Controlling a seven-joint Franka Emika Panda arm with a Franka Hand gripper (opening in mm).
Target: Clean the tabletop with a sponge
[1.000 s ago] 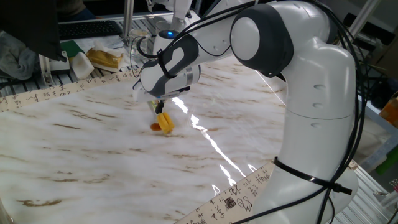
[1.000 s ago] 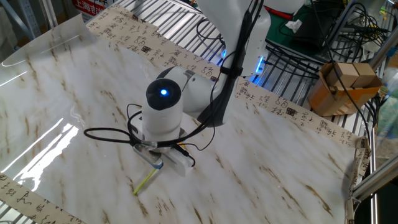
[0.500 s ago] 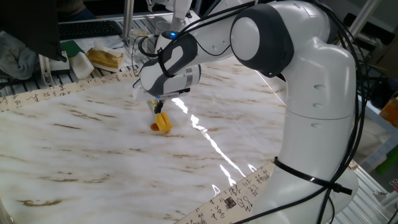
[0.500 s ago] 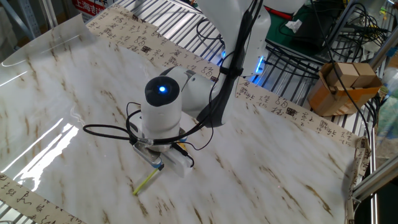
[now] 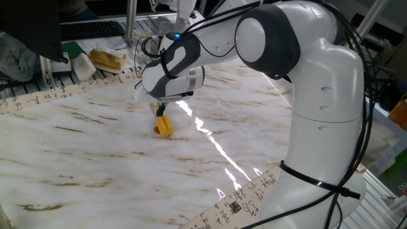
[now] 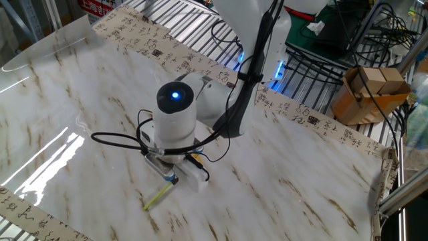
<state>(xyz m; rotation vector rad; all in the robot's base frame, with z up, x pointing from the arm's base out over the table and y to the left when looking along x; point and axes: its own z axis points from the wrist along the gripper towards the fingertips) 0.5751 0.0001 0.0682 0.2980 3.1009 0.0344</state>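
On the glossy white marble-pattern tabletop [image 5: 76, 146], one fixed view shows one small yellow-orange sponge head [image 5: 165, 126] pressed down, held at its stick by the closed two-finger gripper [image 5: 161, 112]. The other fixed view hides most of the head and jaws under the wrist, showing mainly one pale yellow-green handle [image 6: 158, 197] jutting toward 7 o'clock.

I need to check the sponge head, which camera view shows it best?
The fixed view with the big white arm at right: the sponge head shows yellow-orange on the tabletop below the pincer. The other fixed view hides most of the head under the wrist; mainly the pale stick handle shows.
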